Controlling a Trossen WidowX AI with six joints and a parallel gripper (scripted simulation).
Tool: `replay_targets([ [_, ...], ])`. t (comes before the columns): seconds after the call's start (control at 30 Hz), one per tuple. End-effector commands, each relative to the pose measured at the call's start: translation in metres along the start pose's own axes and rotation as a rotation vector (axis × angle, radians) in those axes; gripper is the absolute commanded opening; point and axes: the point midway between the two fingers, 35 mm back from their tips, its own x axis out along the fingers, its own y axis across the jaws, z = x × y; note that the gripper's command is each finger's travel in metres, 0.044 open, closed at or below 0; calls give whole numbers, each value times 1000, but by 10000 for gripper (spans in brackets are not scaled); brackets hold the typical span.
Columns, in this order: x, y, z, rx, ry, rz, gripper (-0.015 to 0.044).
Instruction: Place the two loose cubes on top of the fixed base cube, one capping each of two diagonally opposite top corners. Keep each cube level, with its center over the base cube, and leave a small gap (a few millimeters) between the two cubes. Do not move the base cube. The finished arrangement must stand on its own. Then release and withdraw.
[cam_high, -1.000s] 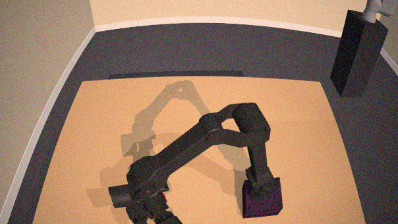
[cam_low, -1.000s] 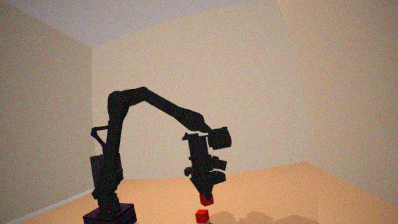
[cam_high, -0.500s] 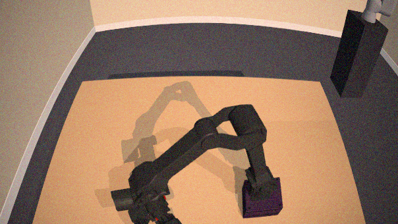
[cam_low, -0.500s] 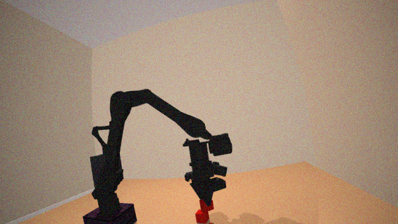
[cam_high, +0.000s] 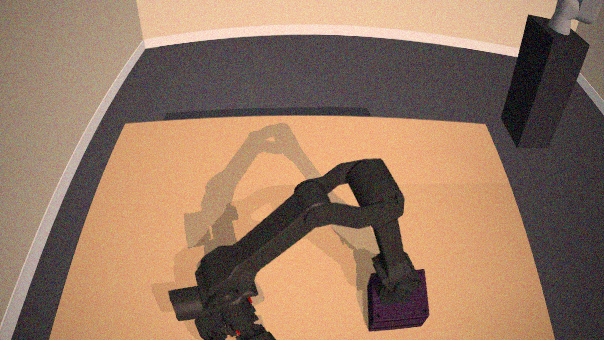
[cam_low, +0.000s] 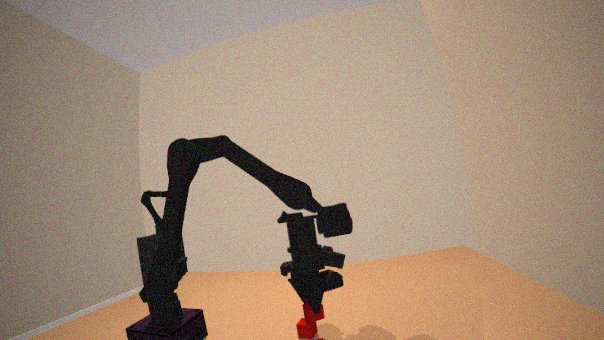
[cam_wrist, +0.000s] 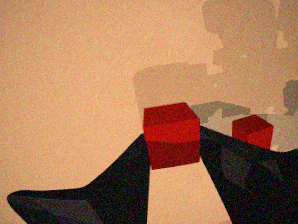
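Observation:
My gripper (cam_low: 315, 308) (cam_wrist: 170, 135) points down, shut on a red cube (cam_low: 320, 315) (cam_wrist: 175, 154). In the wrist view the cube sits between both fingertips. A second red cube (cam_wrist: 169, 115) shows just behind and beyond the held one, mostly hidden by it. A third red cube (cam_wrist: 253, 133) stands on the table to the right, partly behind the right finger. In the exterior view a red cube (cam_low: 306, 329) is just below and left of the held one; whether they touch I cannot tell. Which cube is the base is unclear. The top view shows only red slivers beside the gripper.
The arm's dark purple base block (cam_high: 400, 312) (cam_low: 192, 325) stands on the wooden table (cam_high: 450, 225) (cam_low: 425, 290). A dark pedestal (cam_high: 542, 85) stands on the floor beyond the table's right edge. Shadows of the arm fall across the table around the cubes.

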Motion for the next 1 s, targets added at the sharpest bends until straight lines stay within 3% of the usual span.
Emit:
replay_targets([
  [0.0,1,0,0,-1,0,2,157],
  [0.07,1,0,0,-1,0,2,205],
  [0.9,-30,0,0,0,0,0,205],
  [0.97,-29,-3,-1,45,3,1,258],
])
